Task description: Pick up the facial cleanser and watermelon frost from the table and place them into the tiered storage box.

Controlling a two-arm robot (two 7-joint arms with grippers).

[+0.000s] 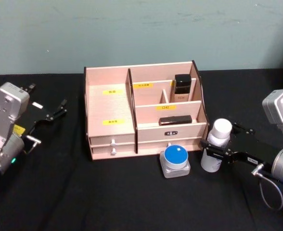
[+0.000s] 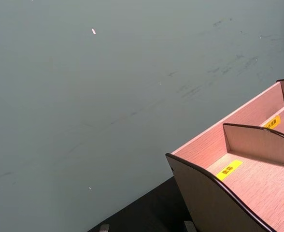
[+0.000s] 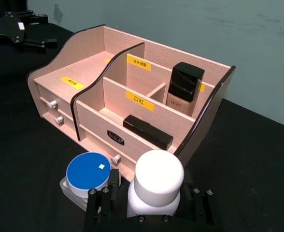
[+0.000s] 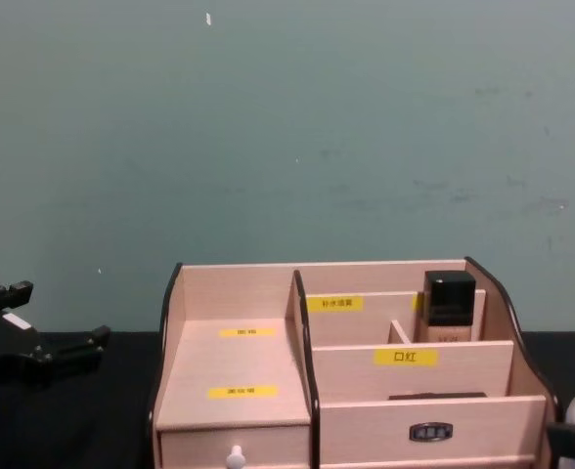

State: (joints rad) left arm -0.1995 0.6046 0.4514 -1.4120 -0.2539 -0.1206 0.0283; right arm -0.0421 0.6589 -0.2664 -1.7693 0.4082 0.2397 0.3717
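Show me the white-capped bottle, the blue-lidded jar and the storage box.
white-capped bottle (image 1: 222,128), head view, on its cap.
blue-lidded jar (image 1: 175,155), head view, middle of lid.
tiered storage box (image 1: 110,105), head view, bare left shelf.

The wall (image 2: 108,96) behind the work area is a flat grey-green surface with faint scuff marks (image 2: 205,87) and two small white specks (image 2: 93,31). One corner of the tiered storage box (image 2: 219,208) is seen from close by: light-wood panels, with a dark curved edge (image 2: 200,169) running along the near side panel. An upright divider (image 2: 258,142) with a dark top edge separates two compartments. A yellow label (image 2: 229,169) lies flat on the nearer compartment's floor, and a second yellow label (image 2: 272,121) sits beyond the divider. The box stands on a black worktop (image 2: 147,212). Two small grey tips (image 2: 103,227), set well apart, show against the worktop; they are the fingertips of the open left gripper.
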